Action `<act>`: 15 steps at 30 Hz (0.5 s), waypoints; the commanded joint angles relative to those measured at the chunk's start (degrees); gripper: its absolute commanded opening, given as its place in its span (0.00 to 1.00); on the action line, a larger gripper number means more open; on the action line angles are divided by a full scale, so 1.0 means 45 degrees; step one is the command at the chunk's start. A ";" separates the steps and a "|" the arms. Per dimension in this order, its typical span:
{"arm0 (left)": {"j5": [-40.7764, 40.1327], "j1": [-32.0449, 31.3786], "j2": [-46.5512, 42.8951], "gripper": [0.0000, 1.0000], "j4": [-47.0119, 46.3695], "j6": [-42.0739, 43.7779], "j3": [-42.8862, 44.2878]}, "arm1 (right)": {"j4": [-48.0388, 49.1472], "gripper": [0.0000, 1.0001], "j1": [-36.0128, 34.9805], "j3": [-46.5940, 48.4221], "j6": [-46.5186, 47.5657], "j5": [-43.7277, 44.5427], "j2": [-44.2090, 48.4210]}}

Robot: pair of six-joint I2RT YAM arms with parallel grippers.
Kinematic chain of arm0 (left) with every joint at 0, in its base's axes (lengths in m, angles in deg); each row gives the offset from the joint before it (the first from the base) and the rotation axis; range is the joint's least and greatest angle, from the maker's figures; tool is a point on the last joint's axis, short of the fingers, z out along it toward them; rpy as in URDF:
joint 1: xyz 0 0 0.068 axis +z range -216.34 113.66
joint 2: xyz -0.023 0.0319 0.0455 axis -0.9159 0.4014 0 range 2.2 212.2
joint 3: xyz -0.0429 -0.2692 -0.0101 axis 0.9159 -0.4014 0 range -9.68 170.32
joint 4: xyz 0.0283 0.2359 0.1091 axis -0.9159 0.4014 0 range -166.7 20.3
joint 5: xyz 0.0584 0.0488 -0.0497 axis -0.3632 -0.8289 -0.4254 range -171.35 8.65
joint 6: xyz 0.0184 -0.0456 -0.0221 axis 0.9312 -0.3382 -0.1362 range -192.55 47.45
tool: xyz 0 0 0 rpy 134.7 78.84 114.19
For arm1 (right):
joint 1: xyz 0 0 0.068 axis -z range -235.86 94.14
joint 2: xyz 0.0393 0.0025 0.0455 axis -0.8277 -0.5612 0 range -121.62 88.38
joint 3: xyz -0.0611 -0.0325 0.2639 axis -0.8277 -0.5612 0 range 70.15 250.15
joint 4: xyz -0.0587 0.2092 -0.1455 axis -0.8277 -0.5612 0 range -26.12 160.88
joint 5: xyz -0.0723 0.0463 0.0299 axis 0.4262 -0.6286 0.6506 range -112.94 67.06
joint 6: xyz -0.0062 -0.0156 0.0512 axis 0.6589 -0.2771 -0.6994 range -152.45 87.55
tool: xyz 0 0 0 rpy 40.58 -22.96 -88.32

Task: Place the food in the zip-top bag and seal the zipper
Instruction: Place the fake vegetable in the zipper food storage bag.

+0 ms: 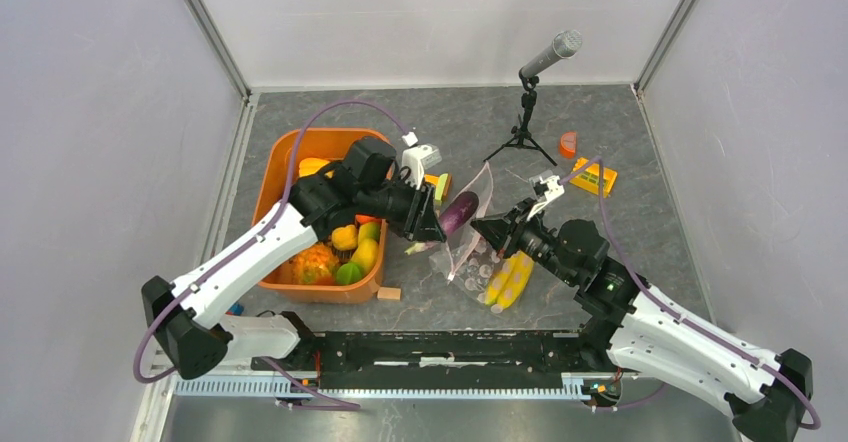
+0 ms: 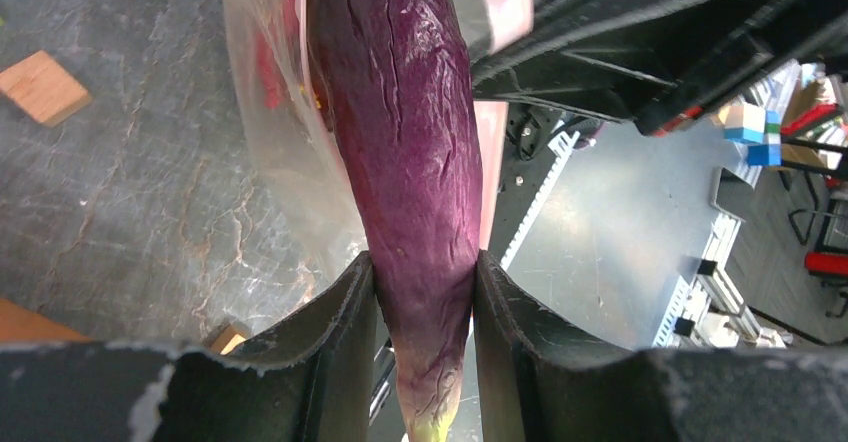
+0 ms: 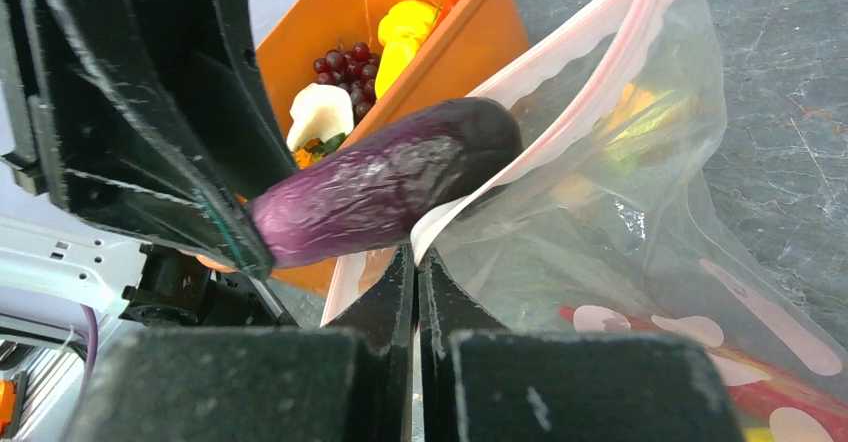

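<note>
Purple eggplant (image 2: pixel 405 132) in left hand (image 2: pixel 425 267), bag (image 3: pixel 640 222) pinched

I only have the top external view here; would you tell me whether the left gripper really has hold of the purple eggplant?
Observer: Yes. The left wrist view shows the left gripper shut on the eggplant near its pale stem end, with a finger on each side.
Operator: Thank you. Is the right gripper holding the bag?
Observer: It is. In the right wrist view the right gripper is pinched shut on the pink zipper edge of the zip-top bag.
Operator: Is the eggplant's tip at the mouth?
Observer: The left wrist view shows pink strip on both sides of it, so it looks to be between the lips.
</note>
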 commanded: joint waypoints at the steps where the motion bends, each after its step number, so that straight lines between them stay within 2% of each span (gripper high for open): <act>1: -0.1881 -0.0254 0.0397 0.02 0.0919 -0.0708 0.1166 | 0.0317 0.00 -0.0057 0.0594 -0.0034 -0.0154 0.0237; 12: -0.2800 -0.0481 0.0598 0.02 0.2348 -0.0601 0.2050 | 0.0314 0.00 -0.0055 0.0957 0.0798 -0.1256 -0.0037; 15: -0.2528 -0.0604 0.0562 0.03 0.2708 -0.0396 0.2114 | 0.0267 0.00 -0.0085 0.1255 0.1336 -0.1759 -0.0240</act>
